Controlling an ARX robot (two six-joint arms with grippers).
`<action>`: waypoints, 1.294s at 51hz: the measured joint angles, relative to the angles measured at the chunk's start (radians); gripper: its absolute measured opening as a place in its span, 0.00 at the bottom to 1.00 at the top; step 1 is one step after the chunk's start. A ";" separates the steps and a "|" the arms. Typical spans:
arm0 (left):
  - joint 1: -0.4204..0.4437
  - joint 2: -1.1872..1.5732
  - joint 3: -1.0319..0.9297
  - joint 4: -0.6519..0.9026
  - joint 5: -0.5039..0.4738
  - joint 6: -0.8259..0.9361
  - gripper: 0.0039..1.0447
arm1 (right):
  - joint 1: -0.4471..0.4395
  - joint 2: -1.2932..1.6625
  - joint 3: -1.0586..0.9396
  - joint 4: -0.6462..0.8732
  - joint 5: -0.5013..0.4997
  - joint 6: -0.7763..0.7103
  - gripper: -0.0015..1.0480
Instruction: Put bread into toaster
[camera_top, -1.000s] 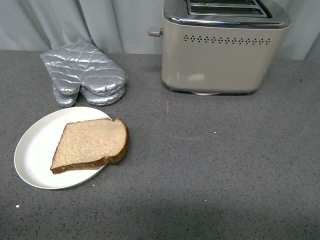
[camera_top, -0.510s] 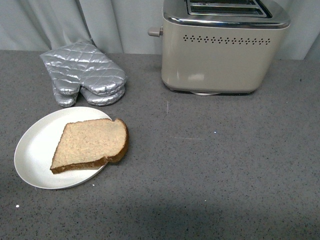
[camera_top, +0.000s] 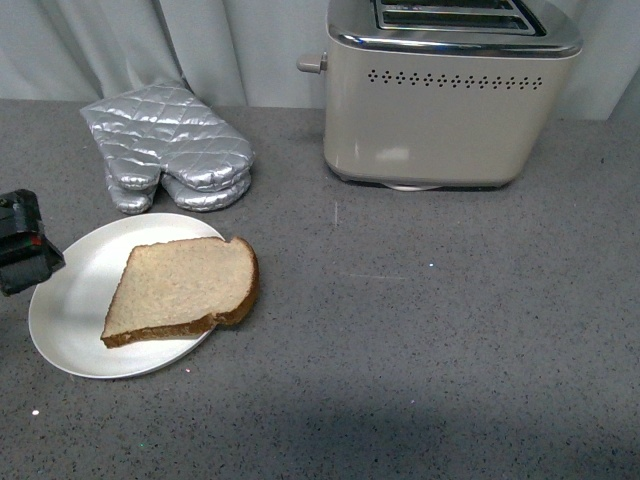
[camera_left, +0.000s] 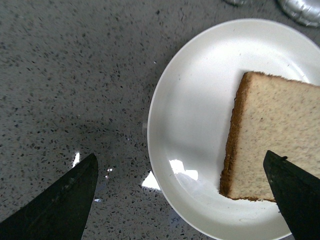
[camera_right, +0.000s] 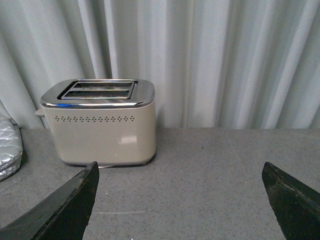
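Left gripper (camera_left: 180, 165) first — its two dark fingers (camera_left: 62, 200) are spread wide and hold nothing. Seen from the left wrist, one finger hangs over the bare, speckled grey counter (camera_left: 60, 65) just outside the white plate (camera_left: 190, 125). The other hangs over a corner of the bread (camera_left: 280, 125), and the plate's bare side lies in the gap between them. Neither fingertip touches anything. From the front, only the black body of the left arm (camera_top: 22, 255) shows, at the picture's left edge, beside the plate's left rim.

The bread lies flat on the plate, toward its right side. Its straight crust edge is turned toward the left gripper, and its rounded crust end reaches out past the plate's right rim, over the counter. The plate sits at the front left of the counter. Behind it, near but not touching, a pair of quilted silver oven mitts (camera_top: 170, 145) lies stacked.

The toaster (camera_top: 440, 120) stands upright at the back of the counter, right of centre and well apart from the bread. Its chrome top has two slots facing up, a row of small vent holes runs across its cream side, and a knob sticks out from its left end.

The right gripper (camera_right: 180, 172) is also spread wide and empty — its wrist camera looks across bare counter at the toaster, with a pale pleated curtain (camera_right: 225, 60) hanging behind.
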 joint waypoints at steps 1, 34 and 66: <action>0.000 0.017 0.012 -0.006 0.003 0.006 0.94 | 0.000 0.000 0.000 0.000 0.000 0.000 0.91; 0.037 0.316 0.182 -0.026 0.021 0.079 0.49 | 0.000 0.000 0.000 0.000 0.000 0.000 0.91; 0.027 0.183 0.147 -0.122 0.203 -0.032 0.03 | 0.000 0.000 0.000 0.000 0.000 0.000 0.91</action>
